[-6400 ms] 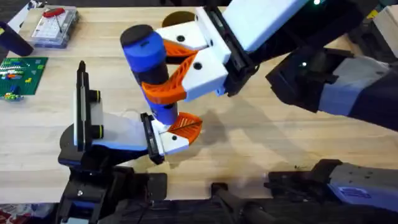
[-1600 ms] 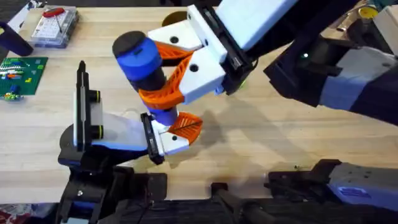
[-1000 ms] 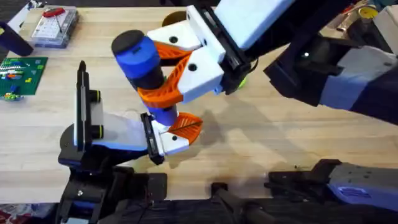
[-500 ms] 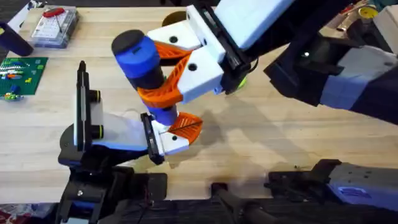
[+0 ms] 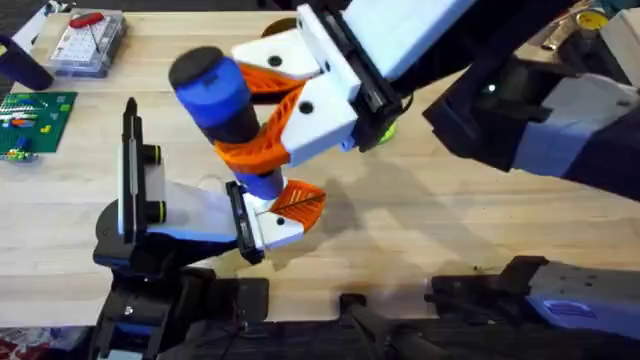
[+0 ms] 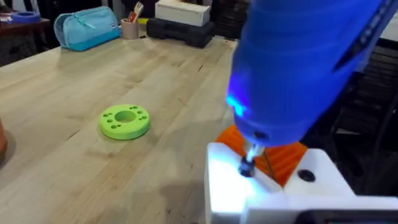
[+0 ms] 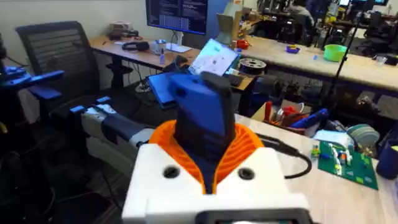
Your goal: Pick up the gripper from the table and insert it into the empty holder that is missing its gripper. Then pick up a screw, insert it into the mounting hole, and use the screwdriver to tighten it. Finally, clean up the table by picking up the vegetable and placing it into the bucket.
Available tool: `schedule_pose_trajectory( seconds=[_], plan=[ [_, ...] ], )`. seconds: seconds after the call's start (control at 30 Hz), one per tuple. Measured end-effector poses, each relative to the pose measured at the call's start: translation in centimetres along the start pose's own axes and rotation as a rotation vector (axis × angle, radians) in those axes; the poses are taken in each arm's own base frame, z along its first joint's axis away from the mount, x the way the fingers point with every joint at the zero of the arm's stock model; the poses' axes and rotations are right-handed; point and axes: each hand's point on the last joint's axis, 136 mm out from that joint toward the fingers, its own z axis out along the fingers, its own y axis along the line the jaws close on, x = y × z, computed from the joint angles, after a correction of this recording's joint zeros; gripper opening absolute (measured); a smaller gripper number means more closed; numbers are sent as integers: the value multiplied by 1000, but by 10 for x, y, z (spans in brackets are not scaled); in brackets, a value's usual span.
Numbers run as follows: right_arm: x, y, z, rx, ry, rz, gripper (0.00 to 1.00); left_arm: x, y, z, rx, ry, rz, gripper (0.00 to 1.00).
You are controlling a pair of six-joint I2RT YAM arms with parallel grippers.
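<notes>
You are tightening the screw: your right gripper (image 5: pixel 262 118) is clenching the screwdriver (image 5: pixel 225 110), its bit pressing into the white holder (image 6: pixel 249 190) by your left gripper (image 5: pixel 285 212). Cleanup is waiting.

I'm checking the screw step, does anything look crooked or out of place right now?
The screwdriver leans rather than standing straight: its black cap tips toward the table's left while its bit meets the white part below. Otherwise nothing stands out.
</notes>
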Motion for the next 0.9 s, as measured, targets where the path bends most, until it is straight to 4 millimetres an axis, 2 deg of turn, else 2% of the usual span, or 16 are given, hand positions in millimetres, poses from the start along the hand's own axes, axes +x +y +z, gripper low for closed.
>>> schedule_pose_trajectory(
  seconds=[0.27,0.9],
  plan=[
    [-16,-2,1,-4,-14,-36,42,0,1,0,-3,0,1,15],
    [-12,-3,2,-4,2,5,41,0,0,0,-3,0,0,15]
  ],
)
